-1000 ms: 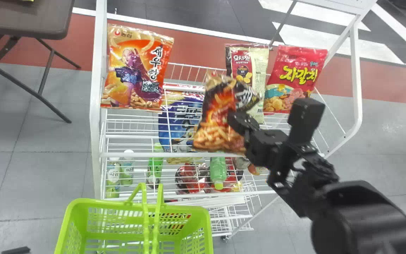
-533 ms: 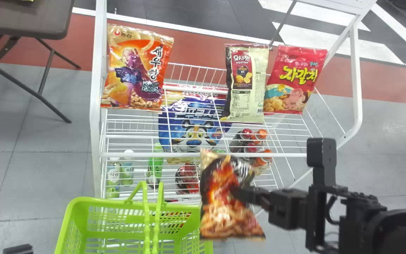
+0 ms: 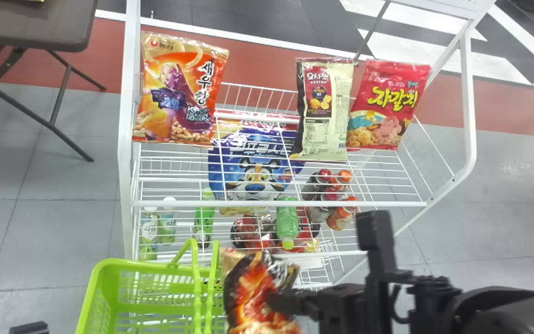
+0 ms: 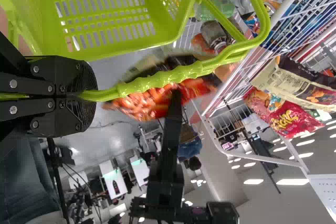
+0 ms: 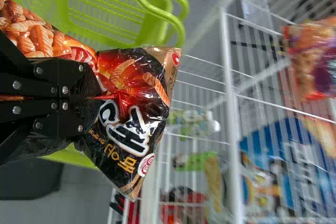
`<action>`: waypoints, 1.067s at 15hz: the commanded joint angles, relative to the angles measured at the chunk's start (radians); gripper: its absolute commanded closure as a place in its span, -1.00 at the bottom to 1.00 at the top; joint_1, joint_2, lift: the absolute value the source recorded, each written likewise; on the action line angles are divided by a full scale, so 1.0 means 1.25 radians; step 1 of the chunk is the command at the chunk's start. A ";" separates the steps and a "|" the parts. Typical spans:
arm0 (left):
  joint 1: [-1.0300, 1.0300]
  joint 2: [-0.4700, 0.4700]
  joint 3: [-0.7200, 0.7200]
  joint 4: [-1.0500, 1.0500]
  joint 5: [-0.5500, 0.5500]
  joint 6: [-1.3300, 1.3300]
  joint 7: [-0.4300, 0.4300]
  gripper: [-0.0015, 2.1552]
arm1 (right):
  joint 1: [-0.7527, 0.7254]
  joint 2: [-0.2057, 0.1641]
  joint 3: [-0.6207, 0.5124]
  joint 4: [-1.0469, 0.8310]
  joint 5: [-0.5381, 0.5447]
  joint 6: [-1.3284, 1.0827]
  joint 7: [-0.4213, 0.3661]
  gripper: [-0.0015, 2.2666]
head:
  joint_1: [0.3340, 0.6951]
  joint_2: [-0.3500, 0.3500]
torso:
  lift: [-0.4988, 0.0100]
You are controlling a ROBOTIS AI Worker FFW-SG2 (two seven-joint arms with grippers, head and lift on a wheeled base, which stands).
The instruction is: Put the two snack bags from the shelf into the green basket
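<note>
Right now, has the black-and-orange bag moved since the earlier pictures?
Yes, in the head view, the bag moved down and left, past the shelf's front rail.

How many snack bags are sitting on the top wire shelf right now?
3: the orange bag at the left end, the cream-and-black bag right of the middle, and the red bag beside it to the right. Another could be hidden behind them.

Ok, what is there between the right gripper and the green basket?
In the head view, the black snack bag, which the right gripper pinches.
</note>
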 commanded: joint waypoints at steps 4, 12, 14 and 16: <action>0.004 0.000 -0.002 -0.003 -0.001 -0.002 -0.001 0.77 | -0.026 0.004 0.184 0.087 0.071 0.006 -0.025 0.77 | 1.00 -1.00 | 0.91; 0.009 0.002 -0.011 -0.005 -0.004 -0.002 -0.003 0.77 | -0.097 0.012 0.318 0.236 0.135 -0.044 -0.047 -1.00 | 1.00 -1.00 | 0.91; 0.011 0.005 -0.008 -0.008 -0.004 -0.002 -0.006 0.77 | -0.078 0.010 0.311 0.194 0.170 -0.049 -0.047 -0.97 | 1.00 -1.00 | 0.91; 0.011 0.005 -0.010 -0.008 -0.004 -0.005 -0.005 0.77 | -0.051 0.009 0.285 0.136 0.201 -0.079 -0.048 -0.96 | 1.00 -1.00 | 0.91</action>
